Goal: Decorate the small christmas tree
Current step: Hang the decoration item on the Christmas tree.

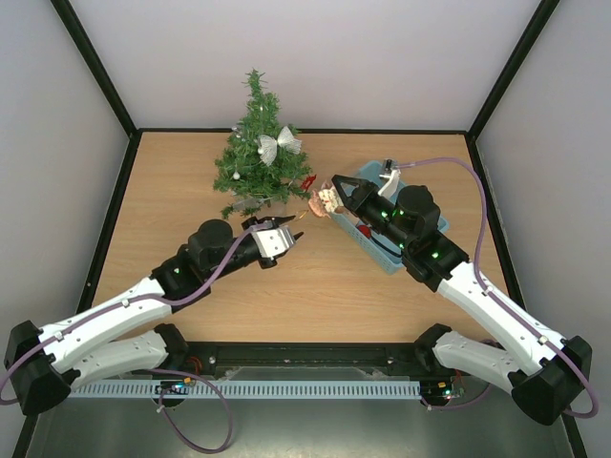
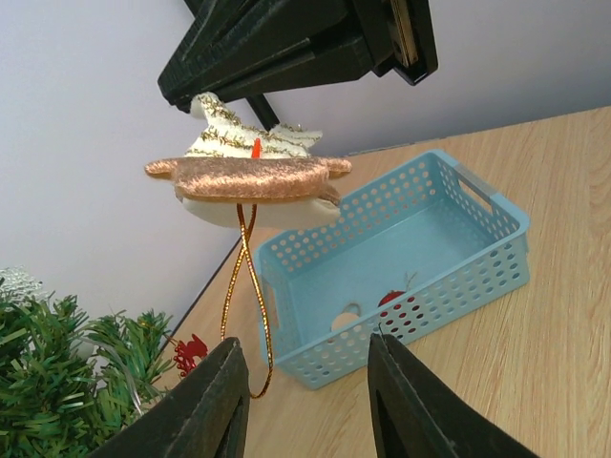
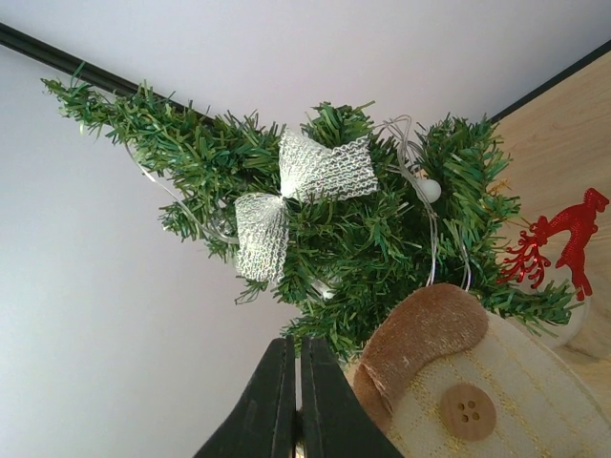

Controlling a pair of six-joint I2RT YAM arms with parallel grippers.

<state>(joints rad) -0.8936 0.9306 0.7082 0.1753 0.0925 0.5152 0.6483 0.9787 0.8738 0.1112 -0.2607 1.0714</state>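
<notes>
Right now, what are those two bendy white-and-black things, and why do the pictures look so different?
Those are two robot arms bolted to a wooden table. One picture looks down from above; the other two come from a small camera on each wrist. On the table stand a small christmas tree, already wearing a silver bow and a red reindeer, and a blue basket with a red decoration inside. The right fingers pinch a brown-and-cream fabric ornament with a gold loop. The left fingers are open and hold nothing.
</notes>
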